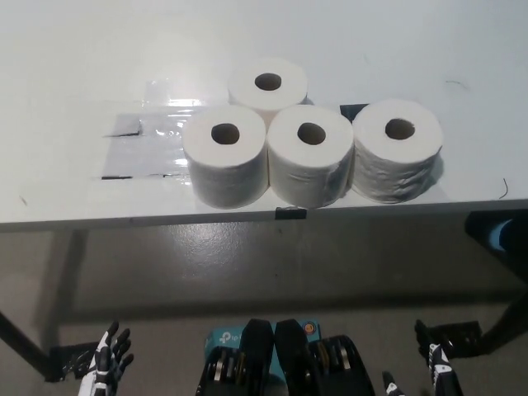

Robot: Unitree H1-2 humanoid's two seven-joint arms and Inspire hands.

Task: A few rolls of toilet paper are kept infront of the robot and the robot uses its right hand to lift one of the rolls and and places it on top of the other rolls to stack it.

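Several white toilet paper rolls stand upright on the white table (99,66). Three form a front row near the table's edge: a left roll (225,154), a middle roll (311,155) and a right roll (398,150). A fourth roll (268,84) stands behind the left and middle ones. None is stacked on another. My black right hand (440,365) hangs low at the bottom right, below the table, fingers apart and holding nothing. My white left hand (107,360) rests at the bottom left, also open and far from the rolls.
Clear tape patches (144,136) lie on the table left of the rolls. A black clip (289,214) sits on the table's front edge. Table legs (25,342) run down at the left, over a grey floor.
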